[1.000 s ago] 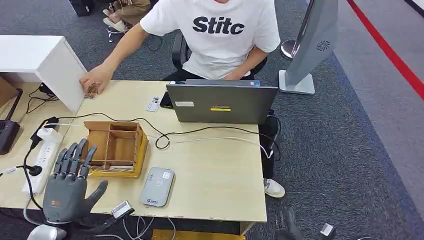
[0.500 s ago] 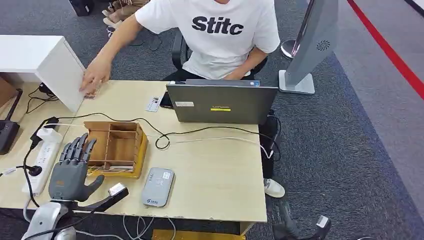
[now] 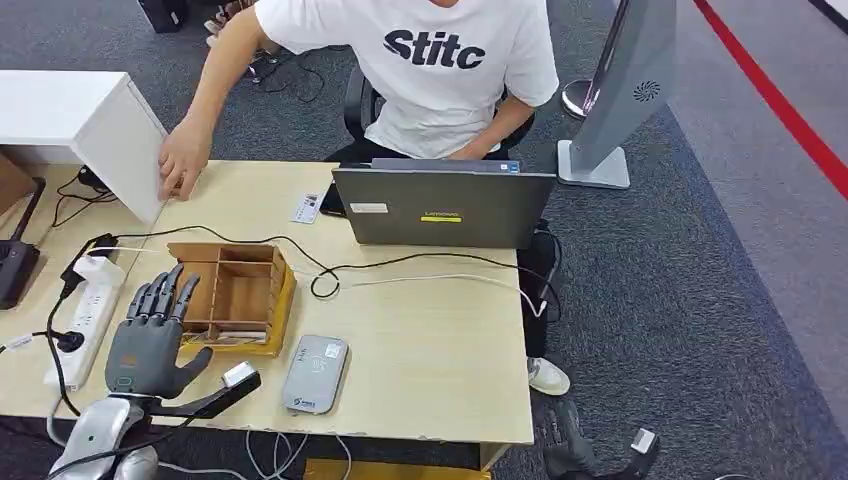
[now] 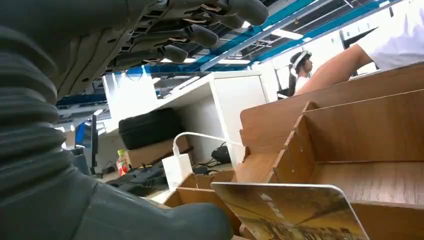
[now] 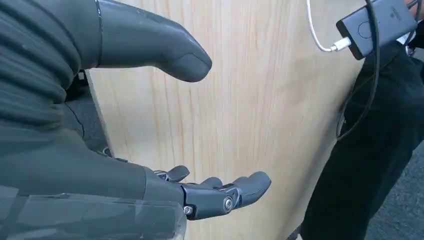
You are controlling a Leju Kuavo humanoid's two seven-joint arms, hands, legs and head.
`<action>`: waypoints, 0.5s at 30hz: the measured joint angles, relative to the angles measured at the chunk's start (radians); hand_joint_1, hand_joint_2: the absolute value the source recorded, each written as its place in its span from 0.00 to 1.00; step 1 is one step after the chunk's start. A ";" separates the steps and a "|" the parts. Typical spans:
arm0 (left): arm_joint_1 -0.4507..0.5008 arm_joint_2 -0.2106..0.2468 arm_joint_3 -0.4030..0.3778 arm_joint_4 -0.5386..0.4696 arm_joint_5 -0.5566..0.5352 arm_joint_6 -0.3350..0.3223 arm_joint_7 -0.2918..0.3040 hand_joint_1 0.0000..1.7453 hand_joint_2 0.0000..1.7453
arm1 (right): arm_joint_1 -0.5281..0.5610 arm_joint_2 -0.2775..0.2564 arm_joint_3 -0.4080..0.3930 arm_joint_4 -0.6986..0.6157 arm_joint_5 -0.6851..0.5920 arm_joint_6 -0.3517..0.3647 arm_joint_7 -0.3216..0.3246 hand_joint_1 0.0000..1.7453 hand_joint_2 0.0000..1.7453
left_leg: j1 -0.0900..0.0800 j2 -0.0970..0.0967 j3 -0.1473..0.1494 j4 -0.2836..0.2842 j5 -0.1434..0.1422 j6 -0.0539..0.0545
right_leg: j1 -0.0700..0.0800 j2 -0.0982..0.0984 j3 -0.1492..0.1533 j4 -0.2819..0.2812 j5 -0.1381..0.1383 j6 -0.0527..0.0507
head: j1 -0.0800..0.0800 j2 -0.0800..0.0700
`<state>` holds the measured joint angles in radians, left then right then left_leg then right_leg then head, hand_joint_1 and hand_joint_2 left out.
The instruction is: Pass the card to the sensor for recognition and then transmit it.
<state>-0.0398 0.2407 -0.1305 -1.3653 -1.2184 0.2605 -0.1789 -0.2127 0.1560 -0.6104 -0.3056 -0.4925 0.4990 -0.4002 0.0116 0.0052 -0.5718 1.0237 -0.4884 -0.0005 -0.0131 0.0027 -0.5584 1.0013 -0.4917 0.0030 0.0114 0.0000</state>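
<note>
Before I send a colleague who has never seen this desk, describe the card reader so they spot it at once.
On the light wooden desk, look to the near edge, just right of the wooden compartment box. The card reader lies flat there: a grey slab with rounded corners and a lighter panel on top, unlike the long white power strip left of the box.

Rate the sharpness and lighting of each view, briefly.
Head view: even light, soft shadows, sharp on the wooden organizer and card reader. Left wrist view: the left hand is dark and soft against bright, washed-out background; the card edge is slightly blurred. Right wrist view: the right hand is soft, the desk's side panel grain clear.
</note>
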 joint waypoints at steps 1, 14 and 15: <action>-0.002 -0.002 -0.002 0.002 -0.001 -0.002 0.000 0.00 1.00 | 0.000 0.000 0.000 0.000 0.001 0.000 0.000 0.00 1.00 | 0.000 0.000 0.000 0.000 0.000 0.000 | 0.000 0.000 0.000 0.000 0.000 0.000 | 0.000 0.000; -0.036 0.018 -0.094 0.030 0.022 -0.129 -0.010 0.00 1.00 | -0.007 0.005 0.016 0.000 0.016 -0.003 0.002 0.00 1.00 | 0.000 0.000 0.000 0.000 0.000 0.000 | 0.000 0.000 0.000 0.000 0.000 0.000 | 0.000 0.000; -0.036 0.021 -0.098 0.031 0.028 -0.138 -0.010 0.00 1.00 | -0.007 0.005 0.018 0.000 0.016 -0.003 0.002 0.00 1.00 | 0.000 0.000 0.000 0.000 0.000 0.000 | 0.000 0.000 0.000 0.000 0.000 0.000 | 0.000 0.000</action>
<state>-0.0755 0.2621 -0.2281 -1.3344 -1.1906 0.1228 -0.1892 -0.2195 0.1614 -0.5924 -0.3056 -0.4761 0.4963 -0.3983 0.0116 0.0053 -0.5718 1.0237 -0.4884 -0.0005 -0.0131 0.0027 -0.5584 1.0013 -0.4916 0.0030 0.0114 0.0000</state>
